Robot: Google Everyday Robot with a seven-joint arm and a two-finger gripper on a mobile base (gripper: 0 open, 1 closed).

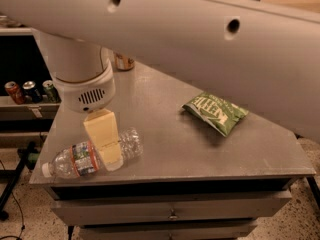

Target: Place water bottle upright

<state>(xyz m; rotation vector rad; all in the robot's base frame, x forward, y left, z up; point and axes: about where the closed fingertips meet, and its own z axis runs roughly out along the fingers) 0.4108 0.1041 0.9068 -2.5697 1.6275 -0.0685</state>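
Note:
The water bottle (75, 160) is clear ribbed plastic with a white cap and an orange-edged label band. It lies on its side at the front left corner of the grey table (165, 149), cap pointing left toward the table's edge. My gripper (106, 151) hangs from the white wrist (85, 91) and hovers above the bottle's middle, covering part of it just right of the label. The large white arm fills the top of the camera view.
A green chip bag (215, 113) lies on the table to the right. A gold can (123, 62) stands at the back, partly hidden by the arm. Several cans (30, 91) stand on a dark shelf to the left. Drawers (172, 211) sit below the tabletop.

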